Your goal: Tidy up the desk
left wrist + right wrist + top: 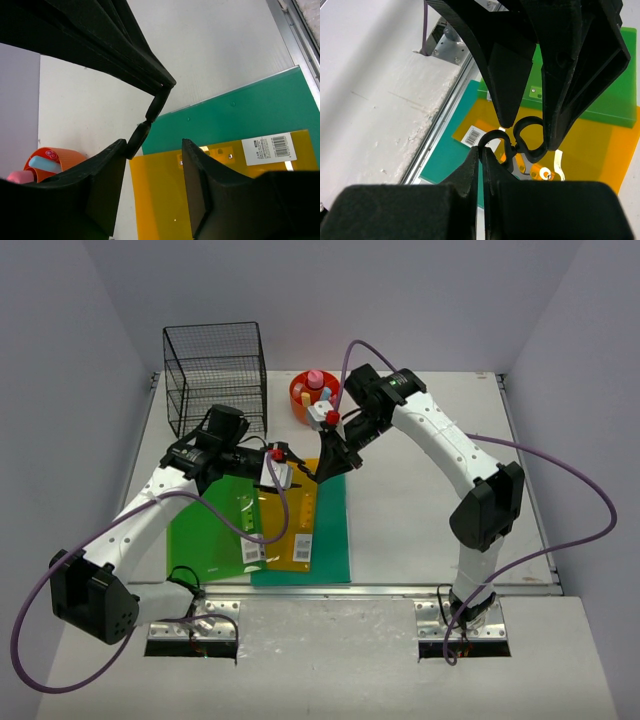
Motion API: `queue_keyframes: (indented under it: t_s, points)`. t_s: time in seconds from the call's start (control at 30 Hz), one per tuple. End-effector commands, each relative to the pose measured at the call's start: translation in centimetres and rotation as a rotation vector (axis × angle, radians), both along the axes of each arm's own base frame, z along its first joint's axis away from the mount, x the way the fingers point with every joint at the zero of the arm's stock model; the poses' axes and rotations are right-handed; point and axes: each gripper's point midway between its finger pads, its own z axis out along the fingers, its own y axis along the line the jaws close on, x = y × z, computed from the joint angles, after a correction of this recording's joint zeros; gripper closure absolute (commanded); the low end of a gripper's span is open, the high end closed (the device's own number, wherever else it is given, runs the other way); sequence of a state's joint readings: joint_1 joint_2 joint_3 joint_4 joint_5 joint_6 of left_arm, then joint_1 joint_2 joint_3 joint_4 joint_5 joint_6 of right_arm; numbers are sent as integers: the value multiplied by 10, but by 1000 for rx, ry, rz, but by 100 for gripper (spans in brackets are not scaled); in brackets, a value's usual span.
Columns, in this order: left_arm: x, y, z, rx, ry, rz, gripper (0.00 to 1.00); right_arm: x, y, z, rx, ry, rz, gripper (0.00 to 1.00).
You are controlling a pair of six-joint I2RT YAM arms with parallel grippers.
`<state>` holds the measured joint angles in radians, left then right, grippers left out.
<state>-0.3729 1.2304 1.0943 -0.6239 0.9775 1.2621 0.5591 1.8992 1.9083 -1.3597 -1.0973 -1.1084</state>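
The right gripper [481, 152] is pinching its jaws together on one wire loop of a small black thing, seemingly a binder clip [526, 120], and is holding it in the air. The left gripper [152, 150] is facing it nose to nose. Its jaws are standing apart, and in the right wrist view they are straddling the clip's other loop. One finger is touching the wire. I cannot tell whether the other is.

The clip's long axis is running from one gripper to the other, roughly left to right across the desk [420, 530]. The free loop is lying on the left gripper's side, between its fingers, so that arm is the nearer one for a handover.

The desk is lying straight below both grippers. Directly under them is an orange folder [300, 525], resting on a teal folder [335, 530], with a green folder [205, 530] beside it to the left. Further back, a wire basket [215, 375] is standing at the left and an orange pot [300, 392] near the middle.
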Motion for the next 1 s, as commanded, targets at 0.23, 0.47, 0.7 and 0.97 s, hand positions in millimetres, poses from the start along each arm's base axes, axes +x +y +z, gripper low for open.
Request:
queue_keyframes:
  t_s: [0.23, 0.47, 0.7, 0.97]
  points:
    - [-1, -22, 31, -37, -62, -63, 100, -15, -7, 3, -24, 63, 13, 100]
    - [13, -25, 47, -97, 6, 55, 100, 14, -4, 13, 5, 81, -146, 46]
    - [57, -19, 79, -264, 200, 303, 100, 143, -66, 77, 219, 120, -696, 1]
    - [212, 33, 133, -474, 305, 880, 100, 193, -146, 93, 306, 196, -1022, 1]
